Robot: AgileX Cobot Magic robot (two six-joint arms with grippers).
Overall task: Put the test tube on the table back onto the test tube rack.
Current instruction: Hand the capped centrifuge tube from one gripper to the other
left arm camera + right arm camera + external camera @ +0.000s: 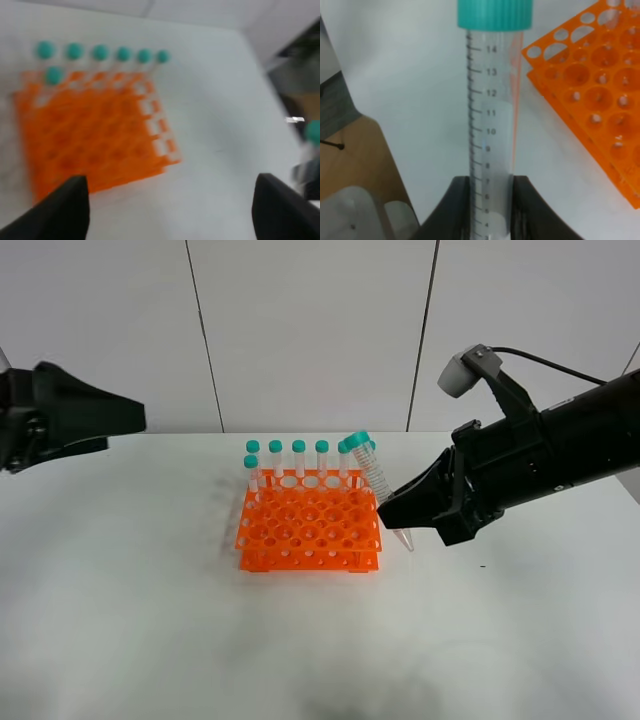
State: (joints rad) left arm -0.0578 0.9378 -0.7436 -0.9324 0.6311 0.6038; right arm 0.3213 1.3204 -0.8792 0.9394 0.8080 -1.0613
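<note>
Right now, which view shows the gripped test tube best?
Right wrist: the test tube fills the frame, with teal cap, graduations and clamping jaws sharp. Exterior high shows it small and tilted beside the rack, tip below the jaws. Left wrist shows only a blurred teal blob at its edge, possibly the cap.

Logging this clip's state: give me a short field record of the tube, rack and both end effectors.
test tube: tilted, outside the rack, by its edge nearest the right arm
right end effector: shut on test tube
left end effector: open, empty, apart from rack
test tube rack: holds seven capped tubes, six in back row
</note>
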